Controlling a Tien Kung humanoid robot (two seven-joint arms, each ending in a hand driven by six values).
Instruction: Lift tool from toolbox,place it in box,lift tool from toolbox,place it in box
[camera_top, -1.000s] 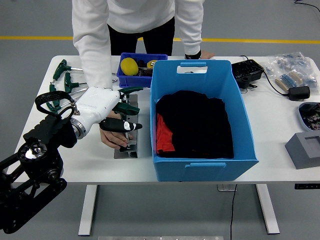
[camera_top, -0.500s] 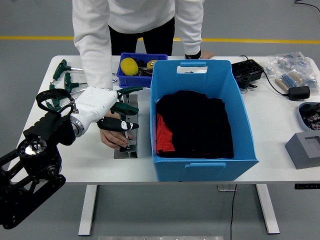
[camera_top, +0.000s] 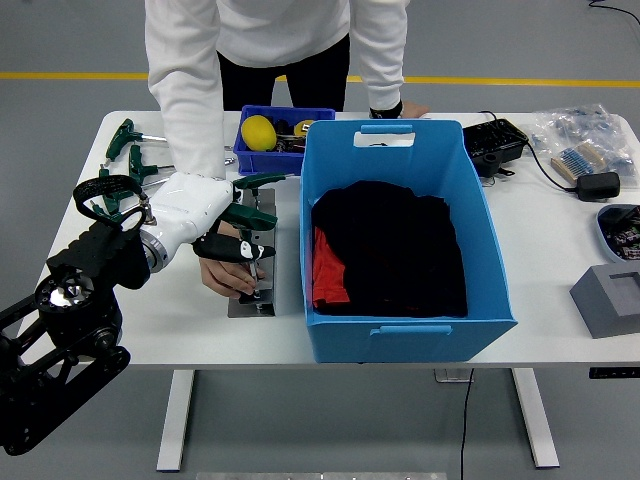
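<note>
Our left hand (camera_top: 215, 225) has drawn back a little toward nine o'clock since the earlier frame, fingers curled over the green-handled tool (camera_top: 250, 213) on the grey tool stand (camera_top: 255, 292), though we cannot tell how firm the grip is. A person's hand (camera_top: 228, 278) steadies the stand. No tool shows in the blue box (camera_top: 405, 340) (only black and red cloth), so both placements look undone. At three o'clock the box wall stands close; open room lies above.
</note>
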